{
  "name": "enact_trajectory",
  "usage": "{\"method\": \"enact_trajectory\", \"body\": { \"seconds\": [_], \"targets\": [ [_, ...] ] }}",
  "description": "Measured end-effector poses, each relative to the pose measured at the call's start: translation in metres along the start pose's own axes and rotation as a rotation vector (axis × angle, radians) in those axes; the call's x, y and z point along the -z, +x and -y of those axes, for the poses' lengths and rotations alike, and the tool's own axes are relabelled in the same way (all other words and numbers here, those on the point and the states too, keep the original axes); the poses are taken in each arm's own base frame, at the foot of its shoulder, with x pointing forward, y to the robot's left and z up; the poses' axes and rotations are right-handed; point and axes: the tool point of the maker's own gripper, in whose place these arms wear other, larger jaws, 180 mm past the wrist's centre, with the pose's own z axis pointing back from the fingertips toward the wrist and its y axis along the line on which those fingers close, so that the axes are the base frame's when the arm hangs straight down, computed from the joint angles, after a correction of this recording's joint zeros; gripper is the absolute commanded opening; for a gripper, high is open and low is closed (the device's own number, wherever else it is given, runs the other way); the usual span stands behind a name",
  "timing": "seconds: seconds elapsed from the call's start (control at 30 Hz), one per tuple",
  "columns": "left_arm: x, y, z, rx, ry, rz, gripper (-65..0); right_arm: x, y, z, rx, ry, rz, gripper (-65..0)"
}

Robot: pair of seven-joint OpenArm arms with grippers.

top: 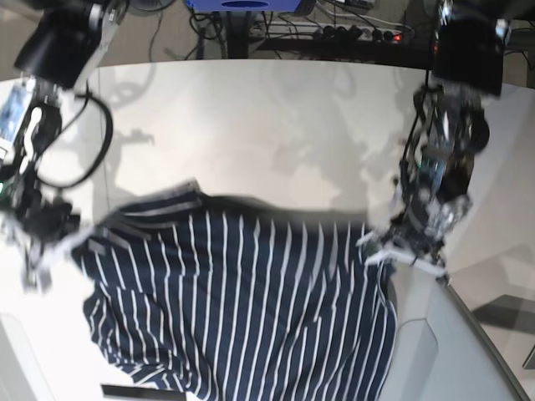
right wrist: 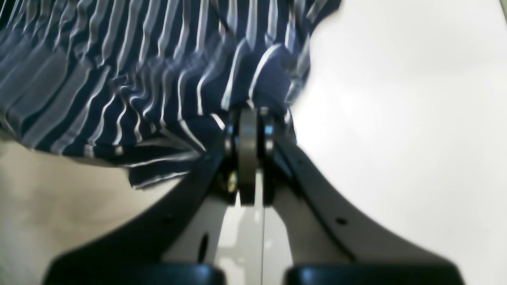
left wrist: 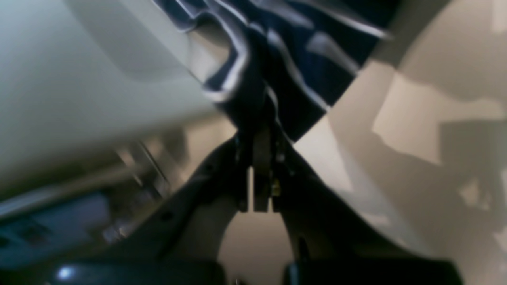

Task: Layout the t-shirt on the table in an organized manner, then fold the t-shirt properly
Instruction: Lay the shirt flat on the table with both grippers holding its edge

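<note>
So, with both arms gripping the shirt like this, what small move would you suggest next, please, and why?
Probably lower both arms together to lay the t-shirt flat on the table. The left end effector and right end effector each pinch an edge of it, and the fabric stretches between them, rippled.

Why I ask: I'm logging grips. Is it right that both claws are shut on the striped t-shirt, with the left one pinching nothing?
Not quite: the left claw is also shut on the t-shirt, as the left wrist view shows. The right claw grips it too.
</note>
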Motion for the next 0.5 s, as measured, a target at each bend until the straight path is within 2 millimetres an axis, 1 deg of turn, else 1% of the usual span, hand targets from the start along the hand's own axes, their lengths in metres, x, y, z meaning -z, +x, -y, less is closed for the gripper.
{"method": "enact_trajectory", "body": {
  "seconds": [0.03, 0.07, 0.1, 0.13, 0.17, 0.2, 0.23, 0.27, 0.3, 0.37, 0.4, 0.43, 0.5],
  "targets": [
    [0.001, -0.01, 0.003, 0.015, -0.003, -0.041, -65.0, 0.003, -0.018, 0.002, 0.009, -0.006, -0.058, -64.7],
    [0.0, -0.017, 0.004, 0.026, 0.009, -0.058, -65.0, 0.005, -0.028, 0.002, 0.013, -0.005, -0.085, -64.7],
    [-0.001, -0.018, 0.007, 0.023, 0.003, -0.054, -65.0, 0.007, -0.031, -0.001, 0.021, 0.005, -0.087, -64.7],
    [-0.001, -0.02, 0.012, 0.024, -0.004, -0.056, -65.0, 0.008, -0.026, -0.006, 0.023, 0.024, -0.067, -64.7],
    [-0.002, -0.022, 0.02, 0.027, -0.019, -0.056, -65.0, 0.008, -0.02, -0.01, 0.017, 0.041, -0.043, -64.7],
    [-0.002, -0.024, 0.032, 0.029, -0.042, -0.055, -65.0, 0.008, -0.019, -0.011, 0.02, 0.051, -0.036, -64.7],
    [-0.003, -0.025, 0.047, 0.033, -0.078, -0.045, -65.0, 0.007, -0.022, -0.008, 0.017, 0.04, -0.045, -64.7],
    [-0.005, -0.029, 0.062, 0.045, -0.118, -0.054, -65.0, 0.007, -0.032, -0.003, 0.018, 0.016, -0.079, -64.7],
    [-0.006, -0.033, 0.071, 0.051, -0.136, -0.061, -65.0, 0.007, -0.038, 0.0, 0.02, 0.008, -0.096, -64.7],
    [-0.007, -0.038, 0.077, 0.058, -0.145, -0.078, -65.0, 0.005, -0.054, -0.001, 0.022, 0.015, -0.125, -64.7],
    [-0.007, -0.038, 0.077, 0.054, -0.14, -0.078, -65.0, 0.004, -0.062, 0.0, 0.021, 0.013, -0.143, -64.7],
    [-0.007, -0.037, 0.079, 0.05, -0.142, -0.076, -65.0, 0.004, -0.067, 0.0, 0.022, 0.012, -0.154, -64.7],
    [-0.009, -0.037, 0.087, 0.049, -0.156, -0.07, -65.0, 0.003, -0.073, 0.0, 0.025, 0.015, -0.158, -64.7]
  ]
}}
